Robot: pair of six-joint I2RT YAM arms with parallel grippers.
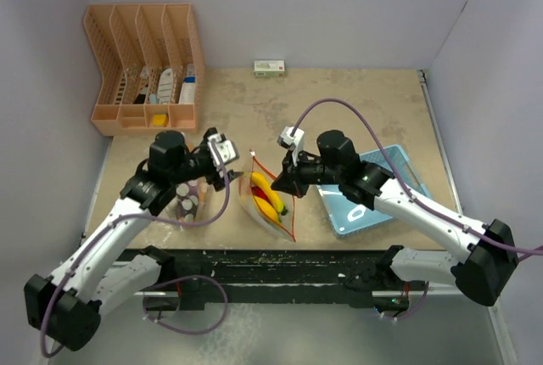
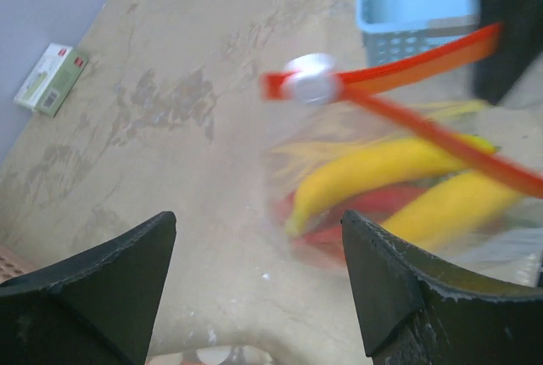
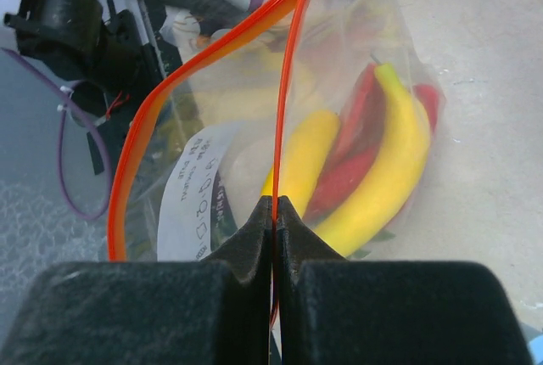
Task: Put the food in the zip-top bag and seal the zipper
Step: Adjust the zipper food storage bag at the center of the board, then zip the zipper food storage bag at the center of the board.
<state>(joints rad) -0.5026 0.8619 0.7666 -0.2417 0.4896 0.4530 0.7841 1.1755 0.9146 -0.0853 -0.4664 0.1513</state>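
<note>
Red-orange zipper [image 3: 285,85] pinched in right gripper [image 3: 274,205]; left gripper [image 2: 259,242] gapes empty.

One clear bag [image 1: 273,212] holds two yellow bananas [image 3: 399,161]; its red peppers [image 3: 361,115] overlap too closely to count. On the tabletop [image 1: 356,102] stand one blue basket [image 1: 356,216], one orange rack [image 1: 106,59] with four slots, and one small green-and-white box [image 1: 269,68].

I work in a robot lab booth: 3 plain pale walls [image 1: 339,8] box in a scuffed beige surface [image 1: 356,102]. My left arm [image 1: 102,246] and right arm [image 1: 424,212] are bolted to a black rail [image 1: 271,276] along the bottom of the frame. A loose purple cable [image 1: 335,101] arcs above it, and a peach sorting rack [image 1: 144,68] sits upper left.
</note>
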